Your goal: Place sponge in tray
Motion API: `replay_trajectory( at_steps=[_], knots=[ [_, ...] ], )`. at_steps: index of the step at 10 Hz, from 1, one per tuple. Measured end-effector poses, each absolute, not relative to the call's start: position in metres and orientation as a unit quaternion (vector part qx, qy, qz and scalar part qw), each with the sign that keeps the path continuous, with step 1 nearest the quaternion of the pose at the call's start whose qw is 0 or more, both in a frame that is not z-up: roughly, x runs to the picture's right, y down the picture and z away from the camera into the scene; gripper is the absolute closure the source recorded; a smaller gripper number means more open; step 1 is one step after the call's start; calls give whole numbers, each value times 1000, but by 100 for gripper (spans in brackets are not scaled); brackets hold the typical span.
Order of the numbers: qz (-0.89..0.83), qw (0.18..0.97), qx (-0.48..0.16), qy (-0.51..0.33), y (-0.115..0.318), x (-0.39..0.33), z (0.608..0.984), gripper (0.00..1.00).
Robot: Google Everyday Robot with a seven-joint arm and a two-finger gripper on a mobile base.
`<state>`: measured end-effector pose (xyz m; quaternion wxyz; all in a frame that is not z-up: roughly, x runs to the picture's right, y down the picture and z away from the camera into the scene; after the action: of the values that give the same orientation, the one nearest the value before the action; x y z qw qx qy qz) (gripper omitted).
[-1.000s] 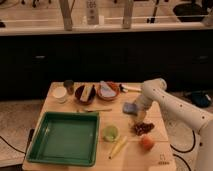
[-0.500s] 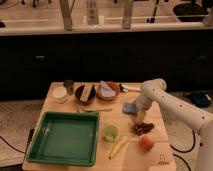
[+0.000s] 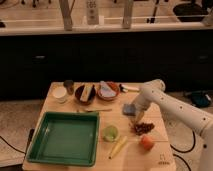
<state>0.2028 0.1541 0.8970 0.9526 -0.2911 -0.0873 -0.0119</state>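
The gripper (image 3: 134, 113) hangs over the blue sponge (image 3: 129, 109) on the bench (image 3: 160, 150) (fingers' state: cannot tell), right of the green tray (image 3: 35, 150).

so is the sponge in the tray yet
No, the sponge lies on the table right of the green tray, with the gripper down at it.

We see our white arm (image 3: 172, 106) reach in from the right and bend at the elbow above the table (image 3: 155, 155). Its gripper (image 3: 134, 111) points down toward the tabletop, near the table's right-middle part.
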Motion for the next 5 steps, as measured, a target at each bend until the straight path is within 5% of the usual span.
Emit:
replay_trajectory(
  at_steps=[5],
  knots=[
    [-21,952,-292,-94,151,197,896,99]
  ],
)
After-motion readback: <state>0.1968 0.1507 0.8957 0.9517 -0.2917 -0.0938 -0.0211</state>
